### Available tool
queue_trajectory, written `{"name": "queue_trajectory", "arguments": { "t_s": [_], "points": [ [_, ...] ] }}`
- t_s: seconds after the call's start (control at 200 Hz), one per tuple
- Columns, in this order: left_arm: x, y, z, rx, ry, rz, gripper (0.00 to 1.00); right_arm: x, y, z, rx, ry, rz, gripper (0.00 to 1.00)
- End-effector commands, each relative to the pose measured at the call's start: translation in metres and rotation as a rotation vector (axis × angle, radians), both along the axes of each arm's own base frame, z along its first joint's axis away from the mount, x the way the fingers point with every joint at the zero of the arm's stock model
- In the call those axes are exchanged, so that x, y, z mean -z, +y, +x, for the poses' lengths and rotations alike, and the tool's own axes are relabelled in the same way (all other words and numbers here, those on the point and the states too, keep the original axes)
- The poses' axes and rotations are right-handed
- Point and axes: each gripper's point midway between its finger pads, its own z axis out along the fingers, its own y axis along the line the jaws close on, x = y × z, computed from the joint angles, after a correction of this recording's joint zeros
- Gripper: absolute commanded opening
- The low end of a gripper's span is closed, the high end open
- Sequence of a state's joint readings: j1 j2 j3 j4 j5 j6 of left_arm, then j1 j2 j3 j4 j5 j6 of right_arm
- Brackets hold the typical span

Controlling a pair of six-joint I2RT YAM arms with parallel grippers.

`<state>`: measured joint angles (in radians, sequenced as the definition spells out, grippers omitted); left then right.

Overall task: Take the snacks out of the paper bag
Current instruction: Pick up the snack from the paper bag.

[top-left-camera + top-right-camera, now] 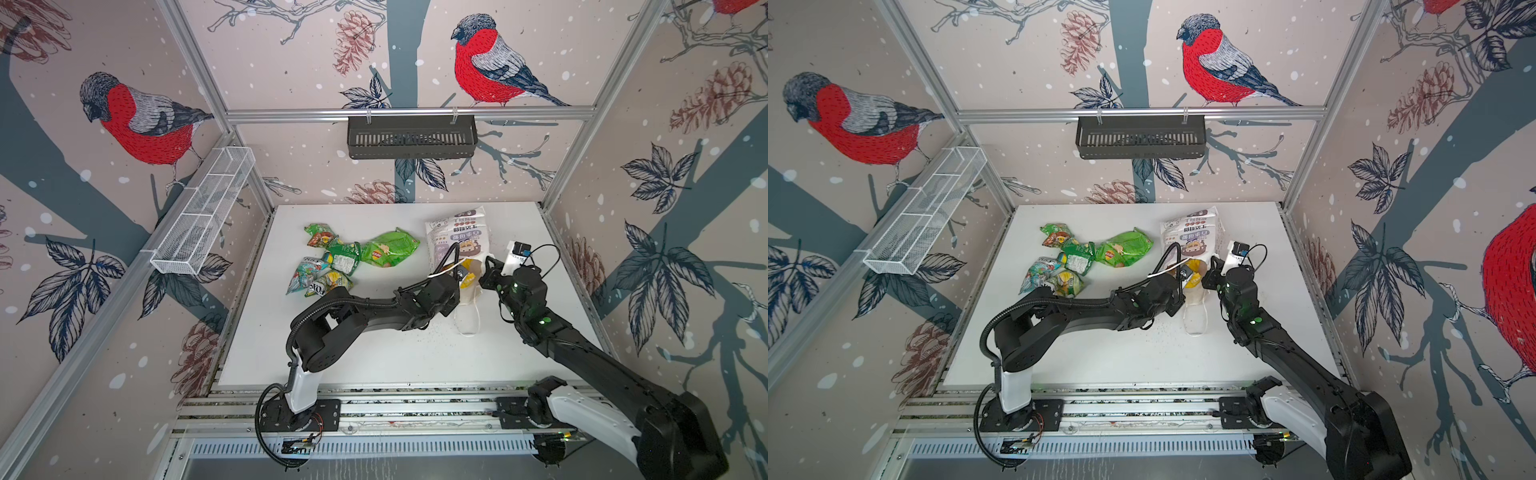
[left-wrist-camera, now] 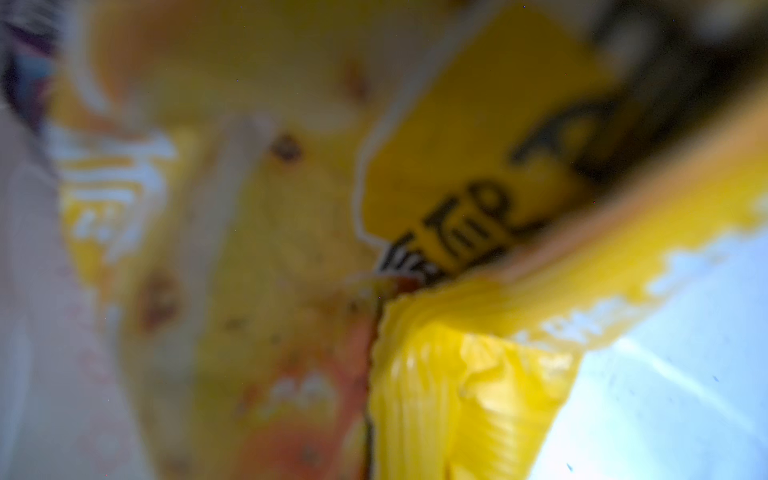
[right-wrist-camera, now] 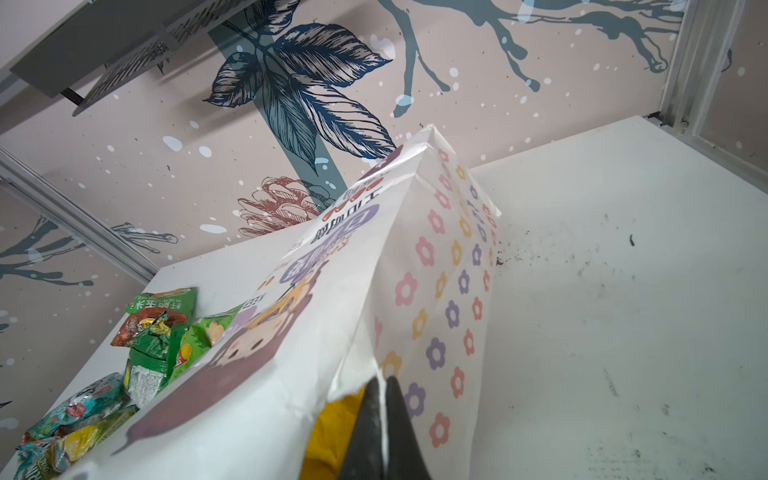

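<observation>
The white paper bag (image 1: 455, 232) (image 1: 1192, 230) (image 3: 353, 291) lies on its side at the back right of the table, mouth toward the front. My right gripper (image 1: 486, 266) (image 1: 1210, 266) (image 3: 382, 380) is shut on the paper rim at the bag's mouth. My left gripper (image 1: 459, 272) (image 1: 1187, 272) reaches into that mouth, where a yellow snack packet (image 1: 469, 278) (image 1: 1194, 280) (image 2: 469, 395) (image 3: 332, 432) shows. The packet's crinkled edge is bunched at the jaws, and its fingers are hidden. Several snacks (image 1: 388, 249) (image 1: 1127, 249) (image 3: 158, 340), mostly green, lie left of the bag.
A black slotted basket (image 1: 411, 137) hangs on the back wall and a white wire basket (image 1: 203, 212) on the left wall. The bag's cord handle (image 1: 467, 320) trails on the white table (image 1: 374, 353) between my arms. Dark specks (image 3: 582, 257) dot the table right of the bag.
</observation>
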<state>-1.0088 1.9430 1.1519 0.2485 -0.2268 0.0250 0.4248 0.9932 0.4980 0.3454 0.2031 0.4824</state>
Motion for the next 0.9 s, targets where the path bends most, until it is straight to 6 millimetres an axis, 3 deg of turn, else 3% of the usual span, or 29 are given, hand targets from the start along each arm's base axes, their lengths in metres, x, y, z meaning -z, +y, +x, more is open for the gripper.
{"name": "queue_trajectory", "arguments": {
  "t_s": [0.0, 0.295, 0.56, 0.891],
  "points": [
    [-0.002, -0.005, -0.013, 0.096, 0.040, -0.020, 0.00, -0.012, -0.009, 0.006, 0.050, -0.040, -0.015, 0.00],
    [0.025, -0.003, -0.031, 0.173, 0.185, 0.038, 0.00, -0.023, -0.005, 0.015, 0.047, -0.057, -0.014, 0.00],
    [0.043, -0.015, -0.048, 0.267, 0.306, 0.064, 0.00, -0.026, 0.000, 0.023, 0.040, -0.060, -0.019, 0.00],
    [0.066, -0.005, -0.057, 0.283, 0.381, 0.148, 0.00, -0.037, 0.002, 0.035, 0.052, -0.075, -0.030, 0.00]
  ]
}}
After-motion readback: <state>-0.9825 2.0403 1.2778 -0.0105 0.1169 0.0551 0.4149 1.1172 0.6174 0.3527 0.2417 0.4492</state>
